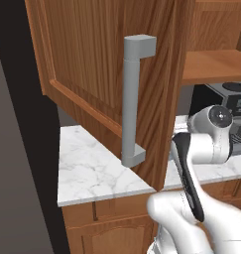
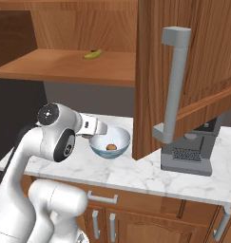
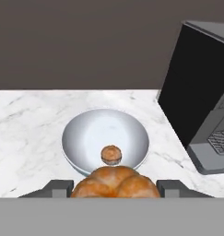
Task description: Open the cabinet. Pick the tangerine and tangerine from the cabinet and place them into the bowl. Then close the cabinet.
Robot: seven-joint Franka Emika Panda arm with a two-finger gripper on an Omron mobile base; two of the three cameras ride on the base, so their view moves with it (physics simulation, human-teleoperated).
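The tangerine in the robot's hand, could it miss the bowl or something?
Maybe. The held tangerine sits between the gripper fingers at the near rim of the bowl, not over its middle, so dropped now it might hit the rim and roll across the counter. It could also land on the tangerine in the bowl and bounce. And the cabinet door hangs open near the arm.

The arm [image 1: 201, 149] is glossy white with rounded segments, a black strip along one link, and grey disc-shaped joint caps.
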